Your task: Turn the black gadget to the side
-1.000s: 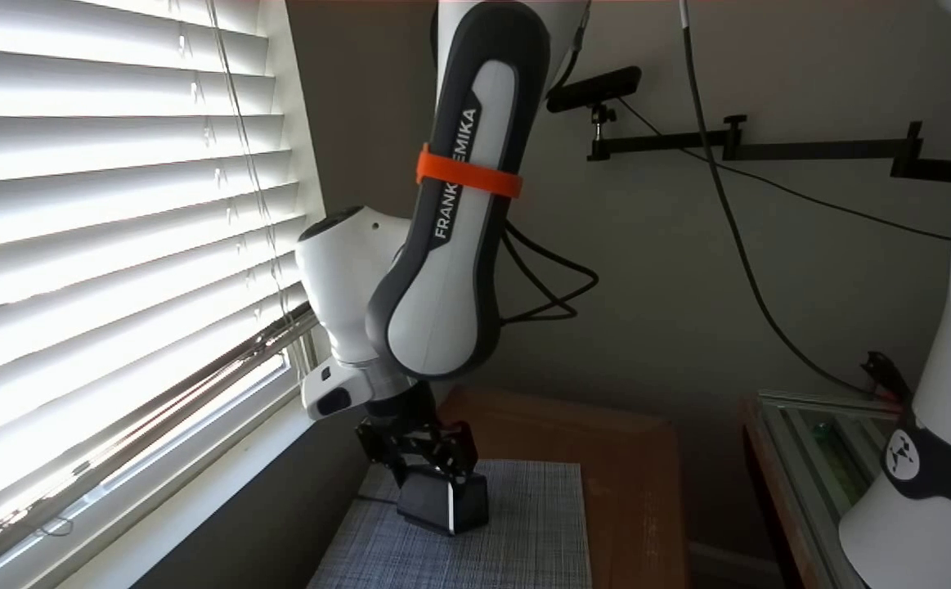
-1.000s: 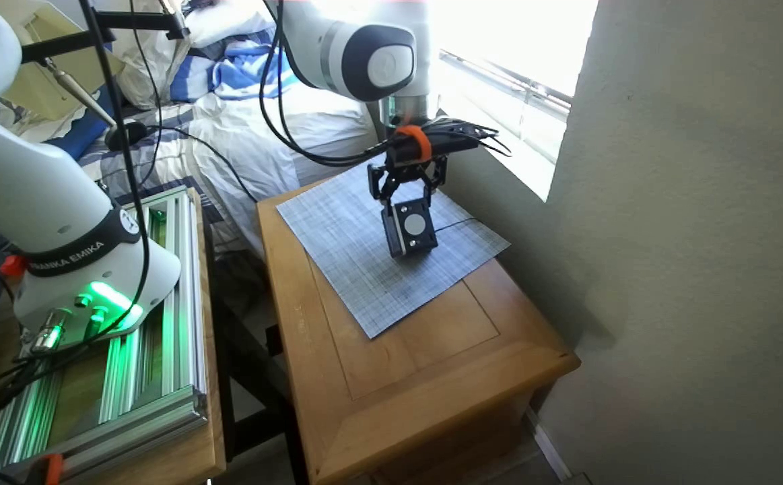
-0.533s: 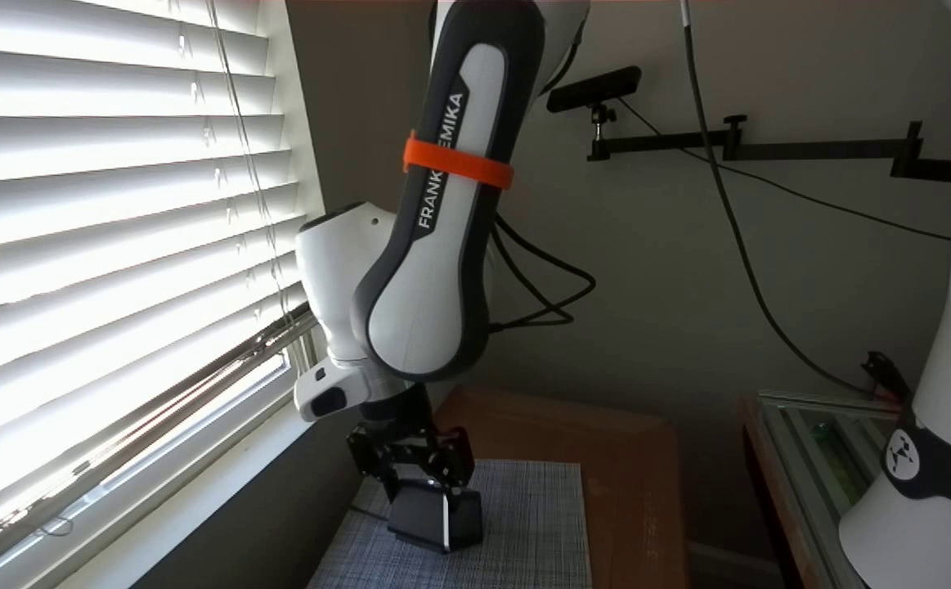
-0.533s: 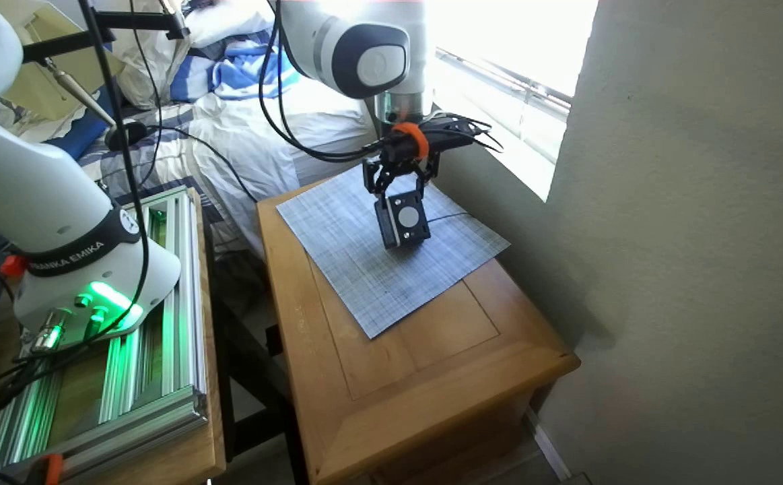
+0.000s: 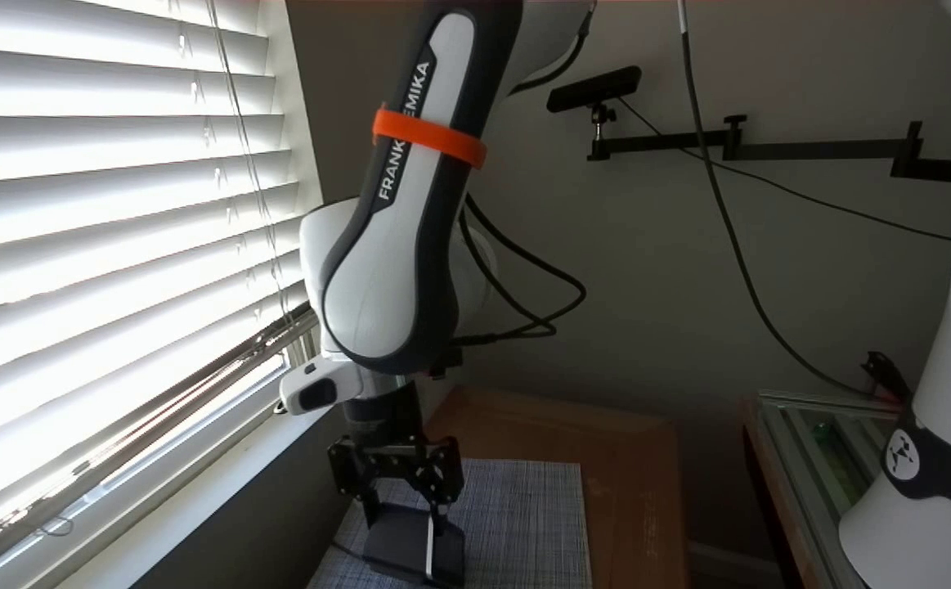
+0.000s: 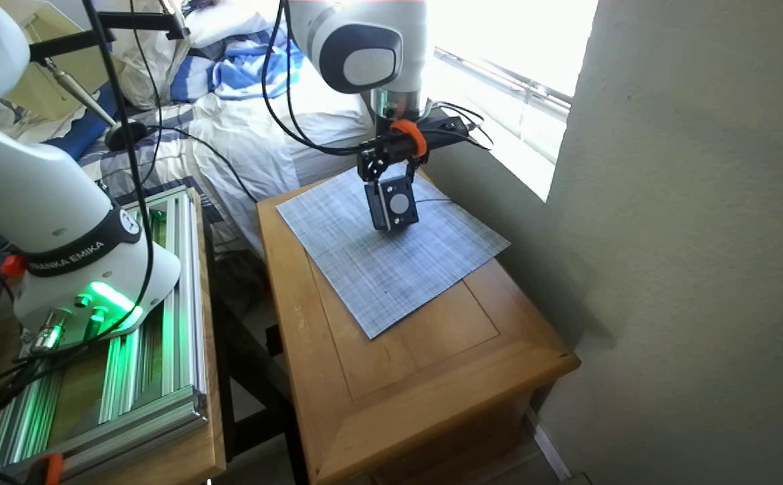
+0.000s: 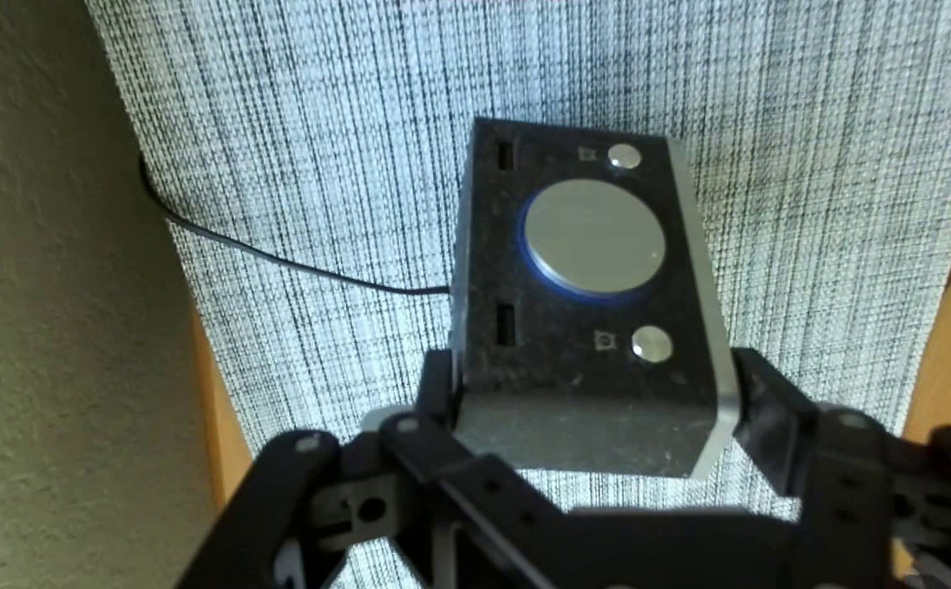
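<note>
The black gadget (image 7: 581, 327) is a small boxy device with a silver side edge. Its face has a round pale dial ringed in blue light, two small knobs and two slots. My gripper (image 7: 598, 393) is shut on it, one finger on each side. The gadget shows in both exterior views (image 5: 397, 544) (image 6: 394, 212), hanging below the gripper (image 5: 405, 514) (image 6: 391, 176) over the mat, its dial face towards the camera in an exterior view. I cannot tell whether its underside touches the mat. A thin black cable (image 7: 295, 266) runs from its side across the mat.
The gadget is over a grey woven mat (image 6: 398, 289) on a wooden table (image 6: 418, 404). A wall (image 7: 66, 327) stands close on the cable side. A window with white blinds (image 5: 115, 204) and a sill is near the arm. A bed (image 6: 250, 148) lies behind the table.
My gripper and the gadget have moved together across the mat, left and nearer the camera in an exterior view. The grip has stayed shut. The arm has swung the same way.
</note>
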`<state>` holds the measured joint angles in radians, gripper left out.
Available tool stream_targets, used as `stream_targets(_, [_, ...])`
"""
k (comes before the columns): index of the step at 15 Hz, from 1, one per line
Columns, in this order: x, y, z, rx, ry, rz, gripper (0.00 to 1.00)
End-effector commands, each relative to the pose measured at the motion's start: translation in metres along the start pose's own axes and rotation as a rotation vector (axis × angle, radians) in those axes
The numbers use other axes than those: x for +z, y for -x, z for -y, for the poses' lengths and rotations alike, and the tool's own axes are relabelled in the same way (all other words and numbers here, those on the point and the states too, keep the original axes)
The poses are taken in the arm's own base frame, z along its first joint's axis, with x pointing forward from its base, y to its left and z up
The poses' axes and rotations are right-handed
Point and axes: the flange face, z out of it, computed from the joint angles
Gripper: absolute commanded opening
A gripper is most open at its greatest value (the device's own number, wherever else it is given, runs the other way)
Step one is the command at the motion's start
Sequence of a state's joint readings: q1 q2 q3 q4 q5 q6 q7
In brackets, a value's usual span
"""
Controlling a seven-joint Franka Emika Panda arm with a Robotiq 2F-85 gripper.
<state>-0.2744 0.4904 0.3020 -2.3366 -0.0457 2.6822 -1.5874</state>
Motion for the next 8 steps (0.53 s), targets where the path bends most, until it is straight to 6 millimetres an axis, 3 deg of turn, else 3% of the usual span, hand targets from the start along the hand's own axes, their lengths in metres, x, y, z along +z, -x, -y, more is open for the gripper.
stream_targets(1, [-0.002, 0.009, 0.003, -0.008, 0.017, -0.045, 0.58])
stream_targets(8, [0.007, 0.024, 0.004, 0.003, 0.008, -0.084, 0.58])
